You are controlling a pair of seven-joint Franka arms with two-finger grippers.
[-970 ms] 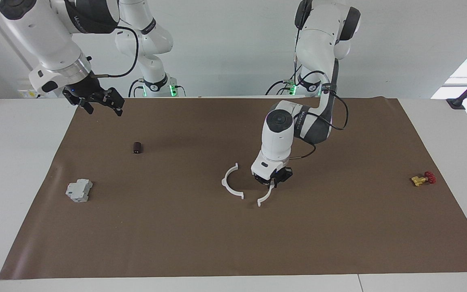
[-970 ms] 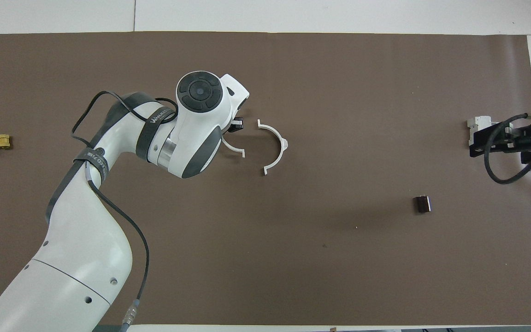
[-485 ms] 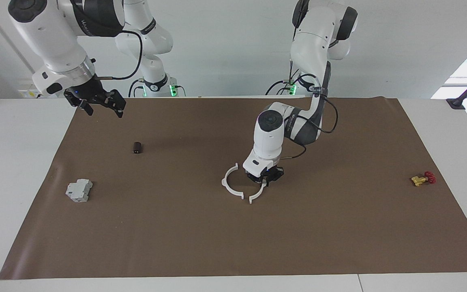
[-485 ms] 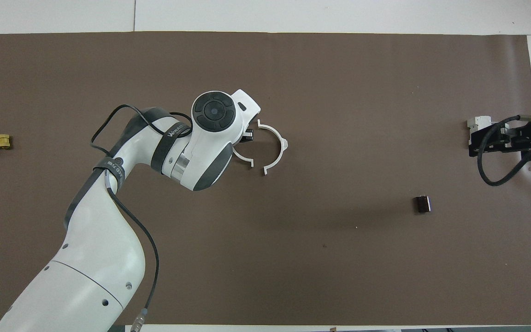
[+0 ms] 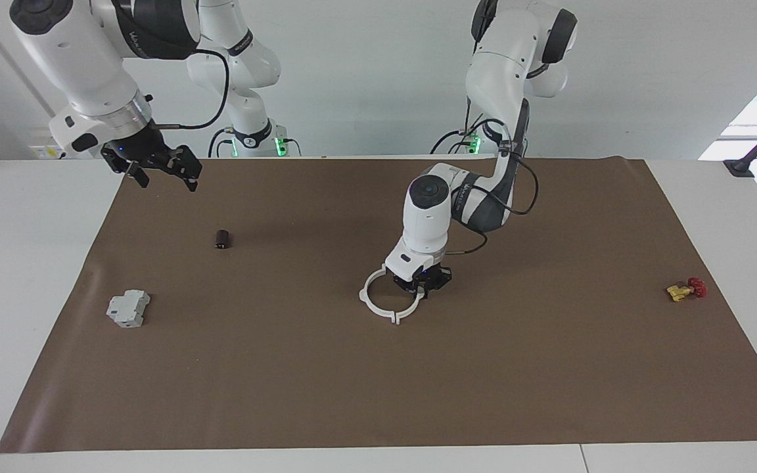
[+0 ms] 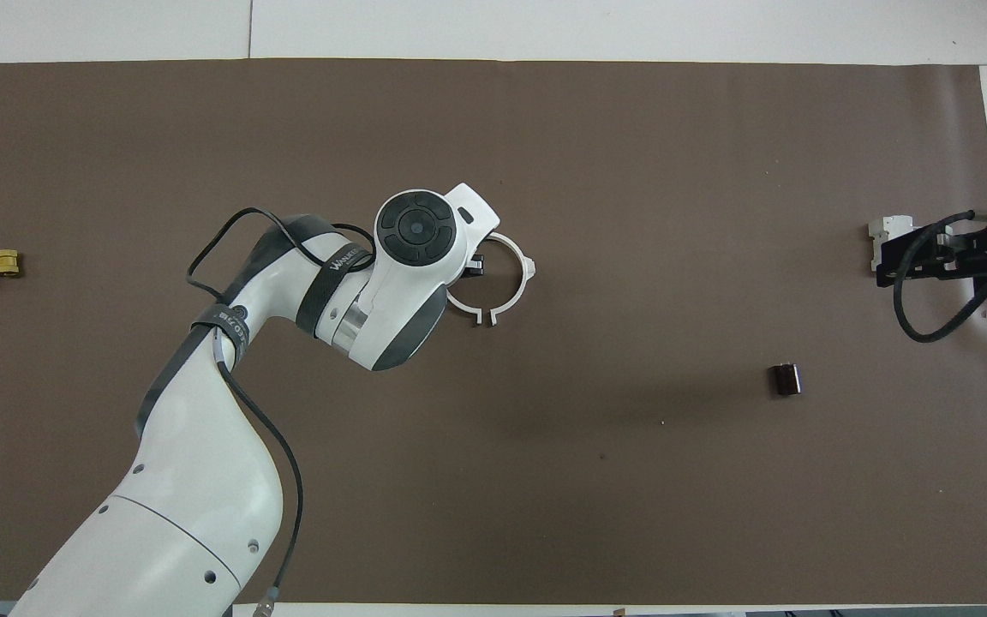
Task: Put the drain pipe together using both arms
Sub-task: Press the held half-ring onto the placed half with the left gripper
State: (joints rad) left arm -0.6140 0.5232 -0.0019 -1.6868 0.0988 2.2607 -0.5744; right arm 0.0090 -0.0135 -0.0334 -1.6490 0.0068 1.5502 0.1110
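1. The right gripper (image 5: 163, 172) hangs in the air over the table's (image 5: 23, 276) edge at the right arm's end, above the edge of the brown mat (image 5: 549, 368). Its fingers stand apart and hold nothing. The right arm waits.
2. Below that gripper and nearer to the robots, a small dark cylinder (image 5: 222, 239) stands on the mat. A grey boxy block (image 5: 128, 309) lies farther out, near the mat's edge.
3. The left gripper (image 5: 418, 290) is down at mat level near the middle of the table, pointing straight down.
4. Its fingers are clamped on one white half-ring piece (image 5: 411, 307) of the drain pipe.
5. The other half-ring piece (image 5: 368, 299) lies on the mat just beside the gripper, toward the right arm's end.
6. The two pieces nearly meet at their end tabs and together form a nearly closed ring (image 6: 493, 283). A small gap is still left between the tabs.
7. A yellow-and-red valve (image 5: 686, 289) lies well apart from the left gripper, toward the left arm's end.
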